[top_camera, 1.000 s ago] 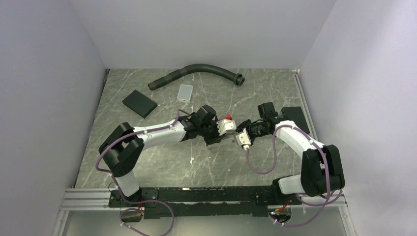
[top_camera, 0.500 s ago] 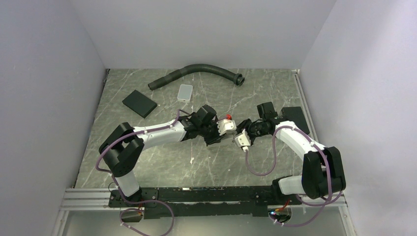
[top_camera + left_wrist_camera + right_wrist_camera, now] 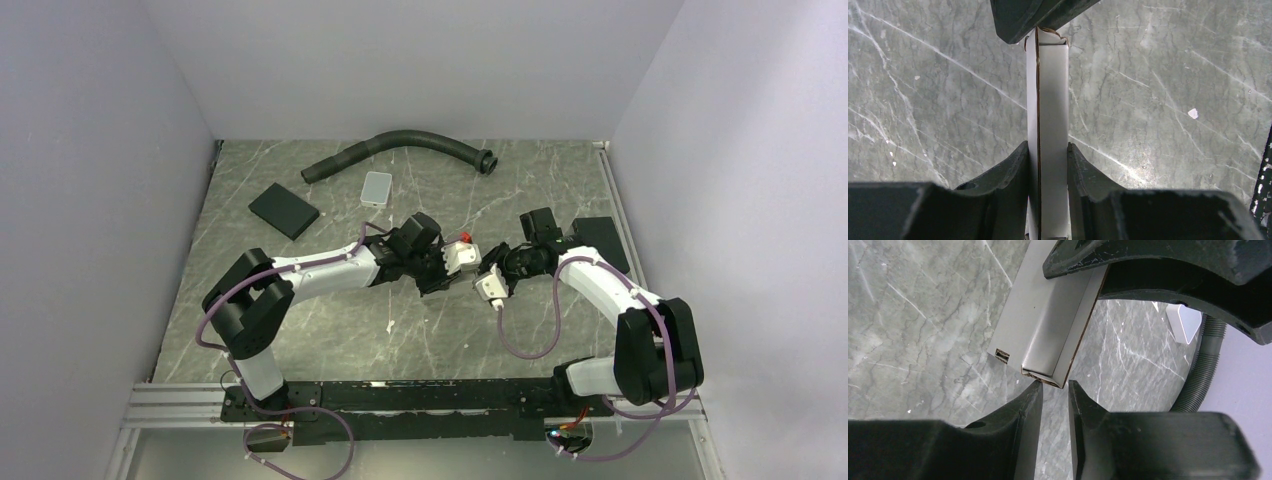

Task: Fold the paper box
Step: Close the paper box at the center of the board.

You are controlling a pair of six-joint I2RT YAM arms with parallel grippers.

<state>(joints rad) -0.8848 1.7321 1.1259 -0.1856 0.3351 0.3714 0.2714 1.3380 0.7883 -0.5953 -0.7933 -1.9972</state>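
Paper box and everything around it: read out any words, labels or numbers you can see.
No readable text anywhere. The paper box shows plain white faces; the grey tile, black pad and hose carry no visible marks.

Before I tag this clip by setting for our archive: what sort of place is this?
Probably a robotics lab test cell: plain white walls box in a grey marbled tabletop, and two white-and-black robot arms are bolted to a silver metal rail at its near edge.

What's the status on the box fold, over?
Left gripper shut on paper box. Right gripper at its free end, grip unclear. Hose well clear behind.
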